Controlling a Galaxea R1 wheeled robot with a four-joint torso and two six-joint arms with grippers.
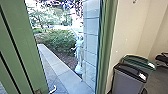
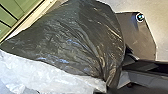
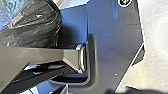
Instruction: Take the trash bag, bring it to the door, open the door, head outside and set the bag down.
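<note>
two bins (image 1: 128, 78) stand near a cream wall (image 1: 130, 32).

Trash bag (image 2: 77, 37): black plastic, shiny, full of creases. In the left wrist view it spreads wide, then tapers; folds converge to a narrow gathered end right by dark robot parts. Pale, see-through plastic (image 2: 45, 75) runs along one side; can't tell if it's the same bag. Right wrist view has the bag rounded and bulging, next to the robot's wide dark plate (image 3: 115, 42). Door (image 1: 22, 45): green, dark lengthwise strips, open onto the outdoors.
</note>
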